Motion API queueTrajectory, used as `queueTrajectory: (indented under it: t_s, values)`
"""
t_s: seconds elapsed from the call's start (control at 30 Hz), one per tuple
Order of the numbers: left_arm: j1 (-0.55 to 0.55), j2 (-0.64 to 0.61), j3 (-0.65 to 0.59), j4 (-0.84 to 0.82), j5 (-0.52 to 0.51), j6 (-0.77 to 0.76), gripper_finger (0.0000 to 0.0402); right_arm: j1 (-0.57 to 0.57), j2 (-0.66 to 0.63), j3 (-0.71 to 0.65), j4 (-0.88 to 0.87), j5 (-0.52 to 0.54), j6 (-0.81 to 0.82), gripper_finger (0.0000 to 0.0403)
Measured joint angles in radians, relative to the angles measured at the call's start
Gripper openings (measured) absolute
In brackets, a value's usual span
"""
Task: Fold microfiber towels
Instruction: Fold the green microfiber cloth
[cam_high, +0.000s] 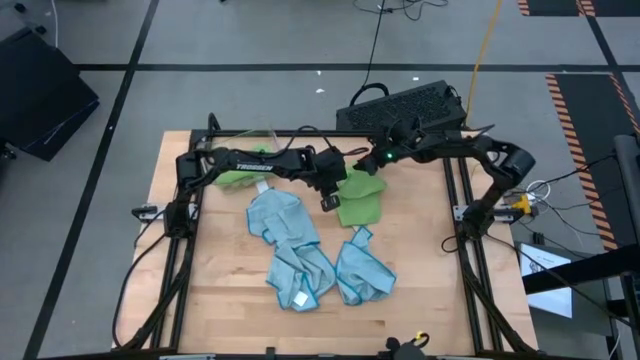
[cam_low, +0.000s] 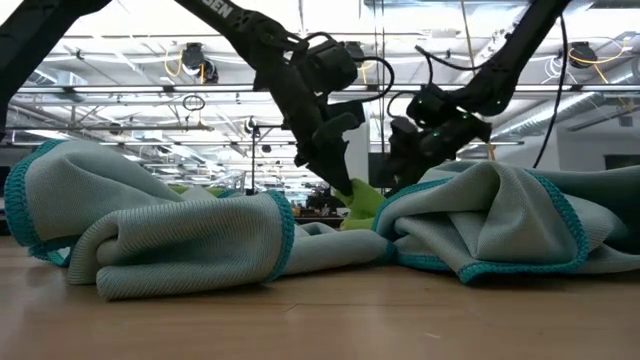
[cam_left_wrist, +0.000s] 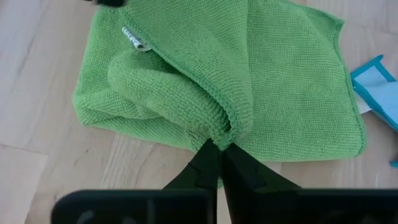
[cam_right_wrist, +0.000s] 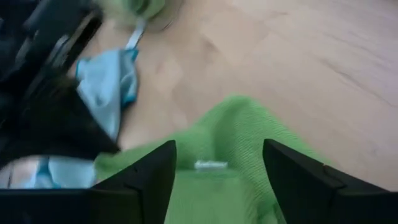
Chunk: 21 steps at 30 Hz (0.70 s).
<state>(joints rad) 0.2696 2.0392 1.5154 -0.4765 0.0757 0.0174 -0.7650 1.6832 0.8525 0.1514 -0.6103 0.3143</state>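
A lime green towel (cam_high: 360, 200) lies partly folded on the wooden table (cam_high: 220, 290), right of centre, its white tag (cam_left_wrist: 133, 40) showing. My left gripper (cam_high: 329, 197) is shut on the towel's left side. My right gripper (cam_right_wrist: 217, 180) stands open over the towel's far part, one finger on either side of the tag (cam_right_wrist: 211, 165); I see no touch. Three light blue towels (cam_high: 275, 215) (cam_high: 300, 272) (cam_high: 362, 272) lie crumpled nearer the front edge. My left gripper pinches a folded-over edge of the green towel (cam_left_wrist: 219, 135) between its two fingertips, several layers bunched together. The fingers slant down onto it from the table's left side. The fold is raised a little (cam_low: 356, 200); the remainder of the towel lies on the table.
More green cloth (cam_high: 238, 175) sits by the clear plastic bin (cam_high: 250, 140) at the far left. A dark keyboard-like object (cam_high: 405, 105) lies past the far edge. The blue towels fill the low view's foreground (cam_low: 180, 245) (cam_low: 500, 225). Bare wood shows at the front left.
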Motion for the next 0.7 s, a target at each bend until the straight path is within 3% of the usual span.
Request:
queueTrajectory:
  t_s: [0.1, 0.23, 0.53, 0.7]
  values:
    - [-0.004, 0.0, 0.0, 0.0, -0.01, 0.0, 0.0016, 0.024, 0.03, 0.046, -0.002, 0.004, 0.049, 0.0208]
    - [-0.004, 0.0, 0.0, 0.0, -0.01, 0.0, 0.0005, 0.06, 0.096, 0.106, -0.006, -0.07, 0.028, 0.0183]
    - [-0.004, 0.0, 0.0, -0.008, -0.009, -0.006, 0.001, 0.059, 0.18, 0.141, -0.014, -0.083, 0.036, 0.0174]
    - [-0.003, 0.0, 0.0, -0.013, -0.023, -0.019, 0.0011, 0.058, 0.175, 0.141, -0.024, -0.24, 0.02, 0.0127]
